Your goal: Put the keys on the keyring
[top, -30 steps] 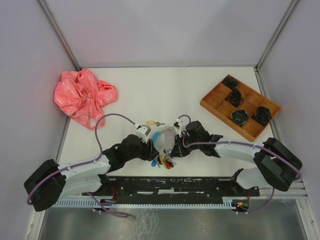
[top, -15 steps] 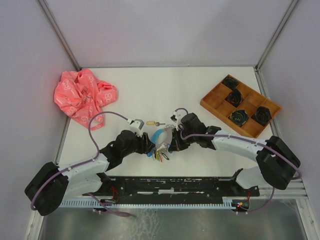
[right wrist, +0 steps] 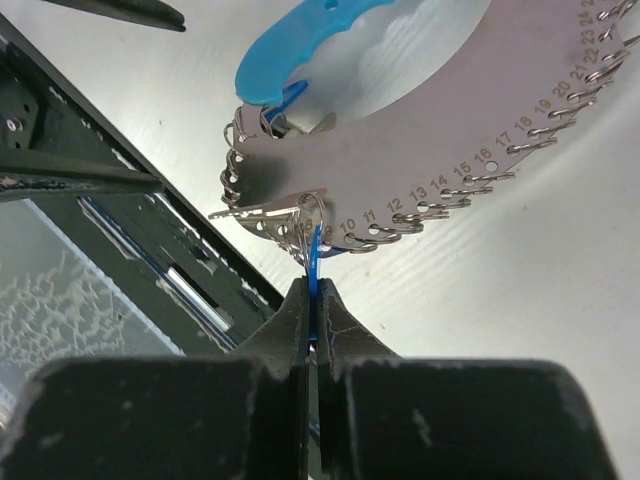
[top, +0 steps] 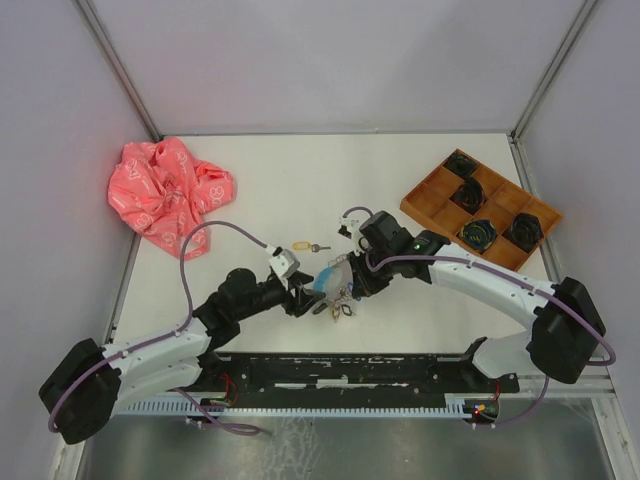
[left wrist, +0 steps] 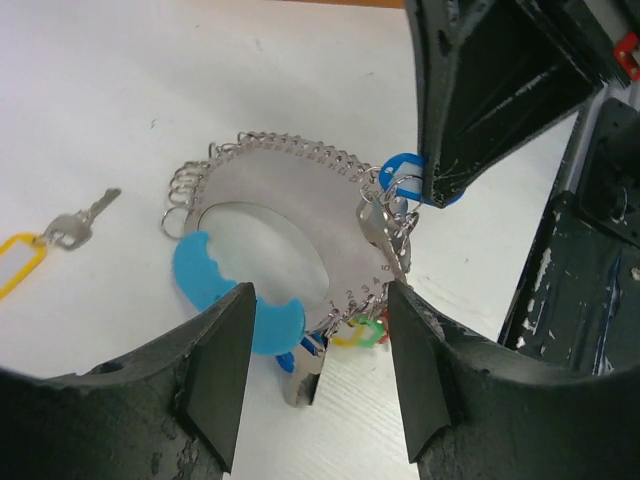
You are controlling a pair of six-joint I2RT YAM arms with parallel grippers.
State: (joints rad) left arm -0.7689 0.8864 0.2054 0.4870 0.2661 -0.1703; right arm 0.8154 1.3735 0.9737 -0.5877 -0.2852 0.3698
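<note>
Pinching blue key tag (right wrist: 313, 258), right gripper (right wrist: 312, 288) clamped, left gripper (left wrist: 320, 292) (jaws wide) holding nothing, beside keyring (left wrist: 300, 190).

Right end effector (right wrist: 313, 292) hides most of blue tag (right wrist: 315, 252).

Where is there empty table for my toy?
Best: the back middle of the table, between the pink bag and the wooden tray. Crowded front middle: the keyring, the right fingers pinching its blue tag, the left fingers and a loose key beside.
</note>
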